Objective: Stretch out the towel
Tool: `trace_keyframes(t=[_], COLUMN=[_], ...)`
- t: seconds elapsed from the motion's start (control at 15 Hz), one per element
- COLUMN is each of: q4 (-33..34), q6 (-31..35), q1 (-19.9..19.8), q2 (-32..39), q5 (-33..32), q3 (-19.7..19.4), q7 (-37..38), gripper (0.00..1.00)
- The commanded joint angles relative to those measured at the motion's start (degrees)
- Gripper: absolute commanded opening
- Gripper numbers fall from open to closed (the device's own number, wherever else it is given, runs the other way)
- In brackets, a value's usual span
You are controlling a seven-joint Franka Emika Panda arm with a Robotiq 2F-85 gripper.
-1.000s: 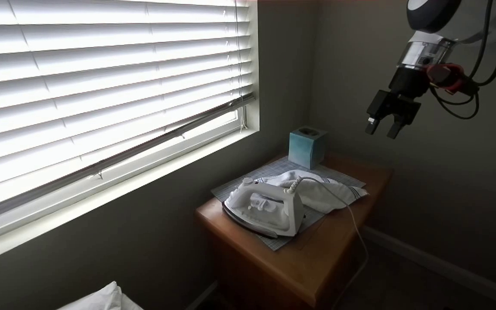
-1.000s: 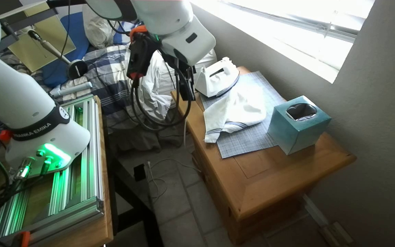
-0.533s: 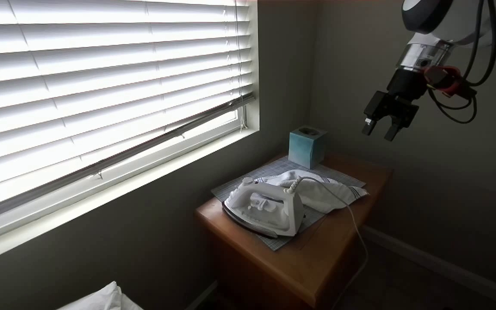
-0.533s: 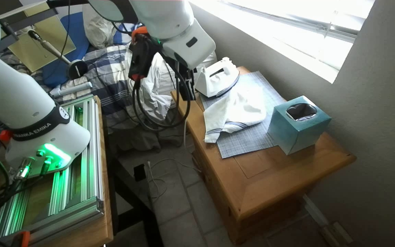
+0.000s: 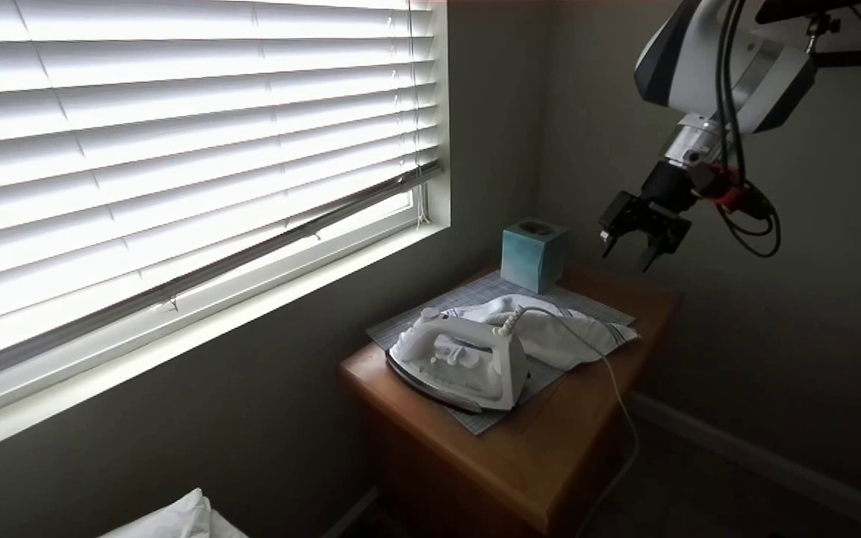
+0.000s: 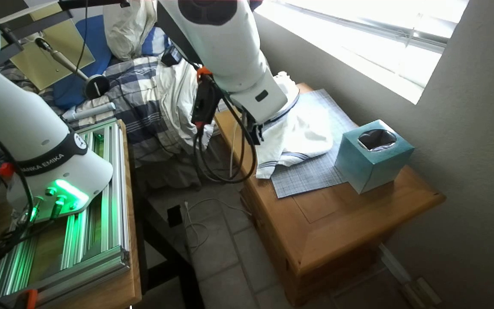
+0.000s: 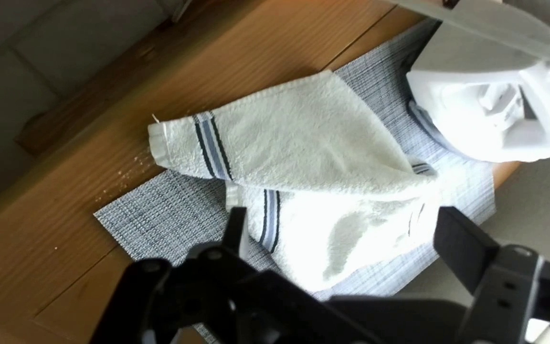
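Note:
A white towel with blue and black stripes lies folded and rumpled on a grey woven mat. It shows in both exterior views (image 5: 576,340) (image 6: 309,133) and in the wrist view (image 7: 299,138). In the wrist view, one striped end is folded over the rest and reaches past the mat onto the wood. My gripper (image 5: 627,258) is open and empty, in the air above the towel. In the wrist view the gripper (image 7: 342,215) has its fingers wide apart, with the lower part of the towel showing between them. In an exterior view the gripper is mostly hidden behind the arm.
A white iron (image 5: 460,362) stands on the mat (image 6: 307,184) beside the towel, its cord (image 5: 617,388) trailing over the towel and off the table. A teal tissue box (image 6: 373,154) stands at the mat's other end. The wooden table (image 6: 337,231) stands against the window wall.
The arm has come down and toward the table, bringing my gripper closer to the towel. The jaws stand as wide apart as before. The towel, iron and tissue box have not moved.

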Motion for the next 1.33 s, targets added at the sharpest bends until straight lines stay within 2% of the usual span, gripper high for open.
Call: trace_keyframes(t=[0.0, 0.47, 0.53, 0.93, 1.2, 1.27], q4=[9.1, 18.4, 14.8, 17.5, 19.6, 20.0], q6=[-1.0, -1.5, -0.3, -0.7, -3.3, -3.3], q1=[-3.0, -5.3, -3.5, -4.0, -4.1, -5.7], q2=[11.4, 24.2, 20.8, 23.9, 26.6, 26.8], q5=[10.3, 22.2, 18.7, 20.2, 19.2, 18.3], q3=[1.2, 2.7, 1.7, 2.0, 3.2, 5.0], q7=[-8.8, -14.1, -11.6, -11.9, -7.6, -6.6], gripper=[1.0, 1.0, 1.0, 1.0, 1.0, 1.0])
